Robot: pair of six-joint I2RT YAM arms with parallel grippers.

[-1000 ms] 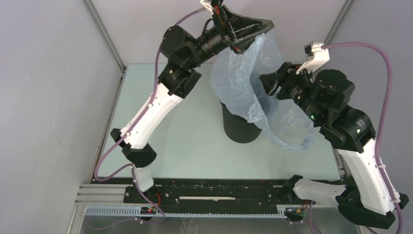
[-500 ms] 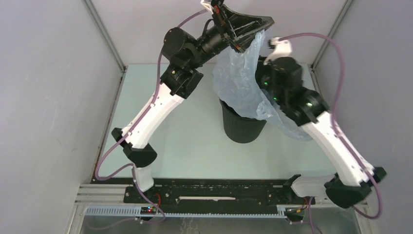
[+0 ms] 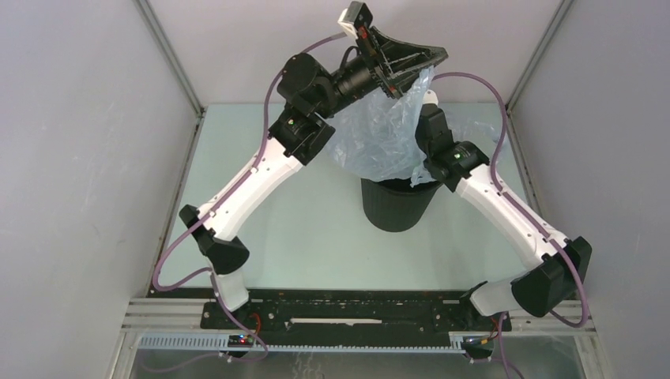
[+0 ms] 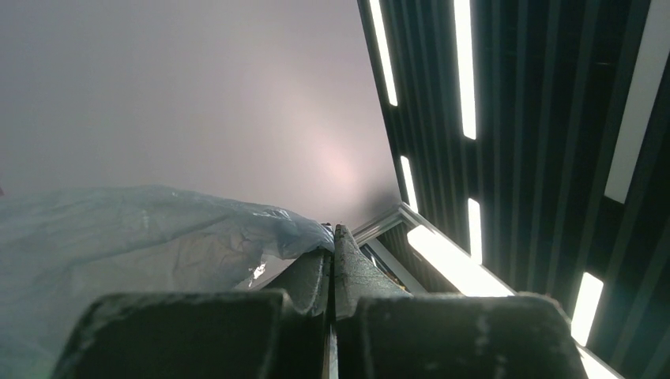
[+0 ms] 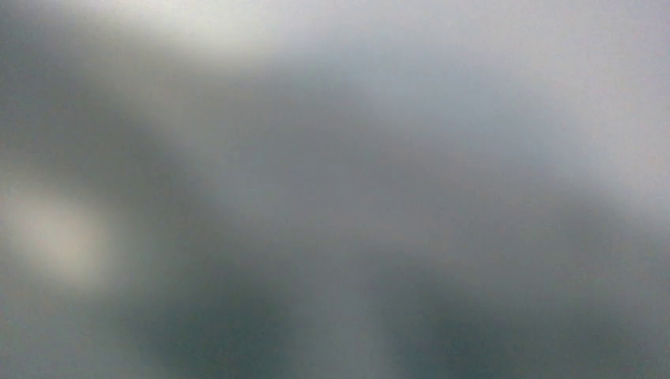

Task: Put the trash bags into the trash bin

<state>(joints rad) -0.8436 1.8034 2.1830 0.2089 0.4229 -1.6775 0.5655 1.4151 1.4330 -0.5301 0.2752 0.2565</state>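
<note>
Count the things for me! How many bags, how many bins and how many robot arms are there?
Plastic bag: 1
Black bin: 1
Robot arms: 2 (left arm, right arm)
Total: 4

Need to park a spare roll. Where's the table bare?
Bare table between left arm and right arm, nearer than the trash bin; also left of the left arm. Crowded above the bin: trash bag, both arms.
</note>
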